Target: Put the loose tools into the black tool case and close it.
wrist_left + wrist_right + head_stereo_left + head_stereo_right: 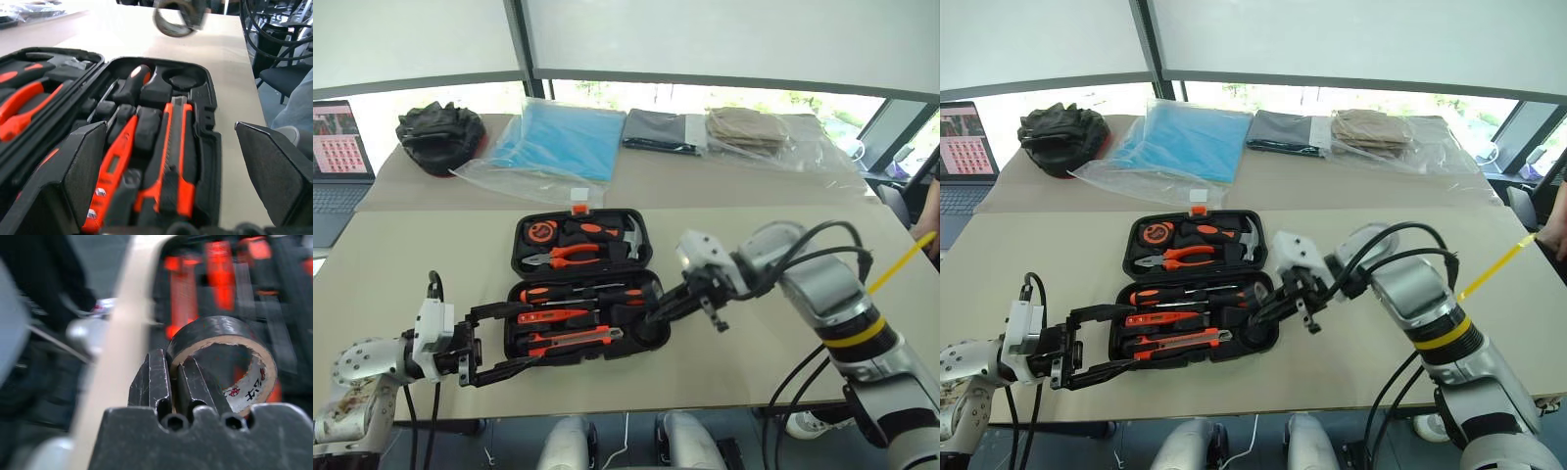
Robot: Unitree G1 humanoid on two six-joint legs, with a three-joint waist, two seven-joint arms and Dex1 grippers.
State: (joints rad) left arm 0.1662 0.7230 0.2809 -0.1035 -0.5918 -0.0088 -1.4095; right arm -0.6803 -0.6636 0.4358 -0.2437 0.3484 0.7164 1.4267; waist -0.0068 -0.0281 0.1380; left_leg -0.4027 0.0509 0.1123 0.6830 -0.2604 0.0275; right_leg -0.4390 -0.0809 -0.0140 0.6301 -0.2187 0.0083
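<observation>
Over case (582, 294) corner: tape roll (222, 362) pinched in right claw (173, 377).

The black tool case (584, 294) looks like hard, bumpy plastic, and the tools in it have smooth orange and black plastic handles. The tape roll (222, 362) is shiny dark on the outside with a pale paper ring inside. The table (783, 245) is smooth and matt, and far off lie folded cloths in clear, shiny plastic bags (548, 142).
</observation>
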